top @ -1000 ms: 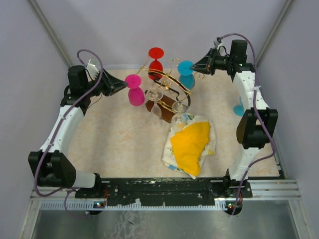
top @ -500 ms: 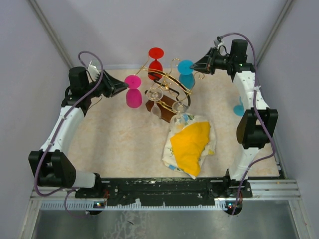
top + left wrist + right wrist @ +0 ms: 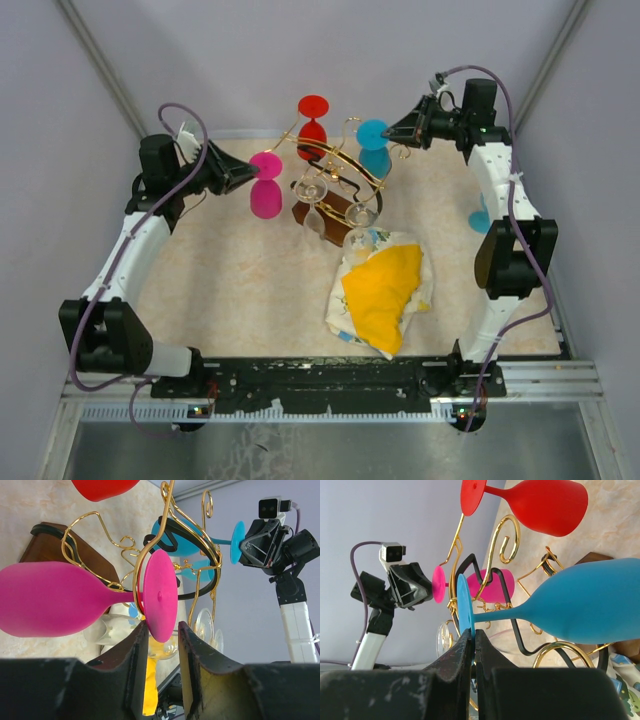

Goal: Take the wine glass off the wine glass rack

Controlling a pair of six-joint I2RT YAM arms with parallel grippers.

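Gold rack [image 3: 338, 172] standing at the far middle of the worktop [image 3: 230, 285], glasses hung upside down. Left claw [image 3: 161, 630] reaching in level, spread around the pink glass [image 3: 266, 197] foot. Right claw [image 3: 473, 636] opposite, pinching the blue glass [image 3: 376, 158] foot rim. Open worktop at near left.

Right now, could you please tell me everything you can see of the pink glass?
The pink glass is opaque magenta, plastic-looking: bowl, thin stem, round foot. It hangs upside down on the rack, left side, gold wire round its stem beneath the foot. The left pincer straddles the foot's rim, jaws apart.
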